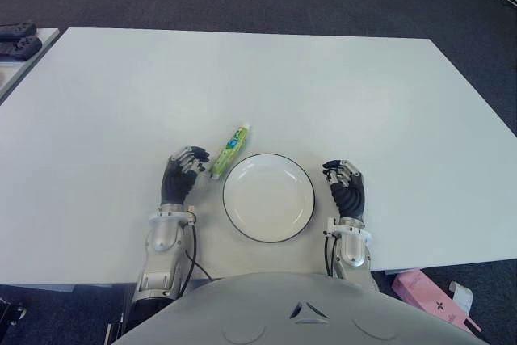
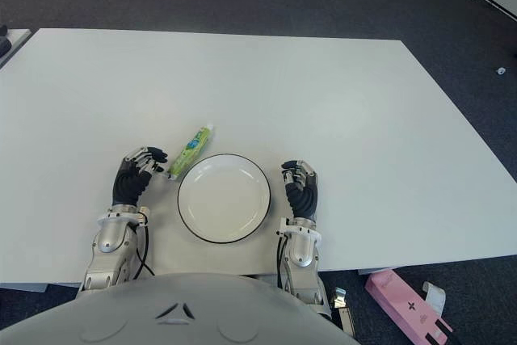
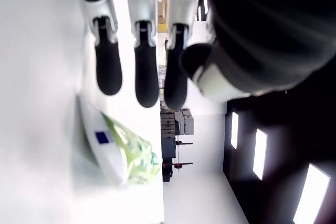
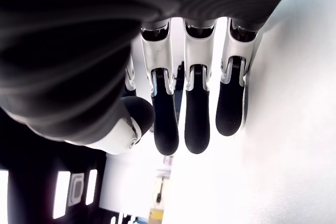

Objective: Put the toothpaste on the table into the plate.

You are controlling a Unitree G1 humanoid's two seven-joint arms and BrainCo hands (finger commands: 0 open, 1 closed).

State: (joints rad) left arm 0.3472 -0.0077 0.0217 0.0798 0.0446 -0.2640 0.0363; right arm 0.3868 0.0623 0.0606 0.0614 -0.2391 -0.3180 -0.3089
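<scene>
A green and white toothpaste tube (image 1: 229, 149) lies on the white table (image 1: 266, 86), just off the upper left rim of the white plate (image 1: 268, 197) with its dark edge. Nothing is in the plate. My left hand (image 1: 184, 172) sits left of the plate, its relaxed fingers close to the tube's lower end and holding nothing. In the left wrist view the tube (image 3: 123, 150) lies on the table just beyond the fingertips (image 3: 142, 80). My right hand (image 1: 345, 183) shows right of the plate, fingers loosely curved and holding nothing.
Dark controllers (image 1: 18, 38) lie on a side table at the far left. A pink box (image 1: 432, 296) lies on the dark carpet past the table's near right corner.
</scene>
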